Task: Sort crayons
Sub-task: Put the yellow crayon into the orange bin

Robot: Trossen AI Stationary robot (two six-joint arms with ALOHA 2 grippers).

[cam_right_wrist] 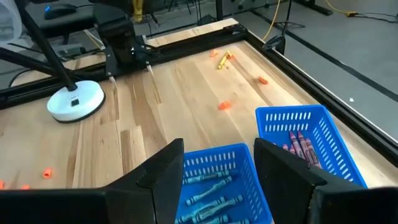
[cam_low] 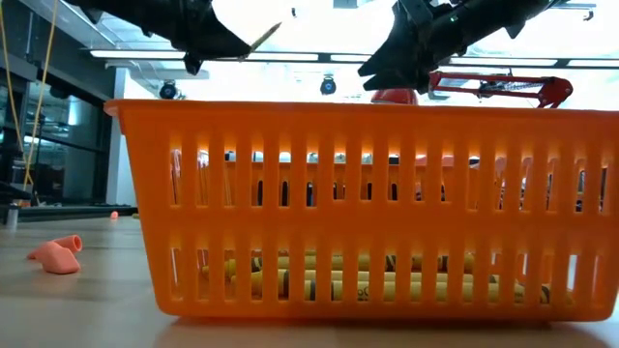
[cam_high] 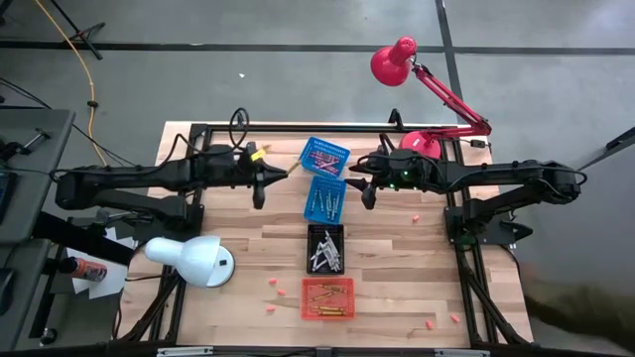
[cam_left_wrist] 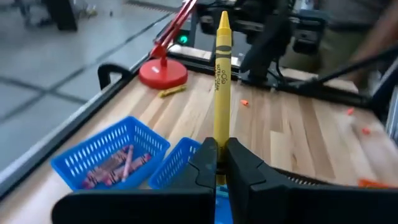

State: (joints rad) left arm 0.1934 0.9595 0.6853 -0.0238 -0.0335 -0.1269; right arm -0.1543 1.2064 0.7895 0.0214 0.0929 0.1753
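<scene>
My left gripper (cam_high: 276, 177) is shut on a yellow crayon (cam_left_wrist: 222, 74), above the table just left of the baskets; it also shows in the low view (cam_low: 232, 43). My right gripper (cam_high: 357, 181) is open and empty over the nearer blue basket (cam_right_wrist: 214, 183), which holds blue-green crayons. The far blue basket (cam_high: 324, 156) holds pink-red crayons. A black basket (cam_high: 325, 248) holds grey crayons, and an orange basket (cam_high: 327, 297) holds yellow ones. A loose yellow crayon (cam_high: 256, 156) lies on the table at the far left. My left gripper pinches the yellow crayon's blunt end (cam_left_wrist: 219, 142) between its two fingers. The fingers come about level from the table's left. The crayon sticks out past the fingertips, tip (cam_high: 295, 170) toward the baskets, lifted clear of the table and slanting a little upward in the low view (cam_low: 263, 37).
The baskets stand in a row down the table's middle. A white lamp (cam_high: 189, 260) stands at the near left, and a red lamp's base (cam_high: 422, 144) at the far right. Small pink bits (cam_high: 273, 290) lie scattered on the wood. A black frame rail (cam_high: 298, 127) runs along the far edge.
</scene>
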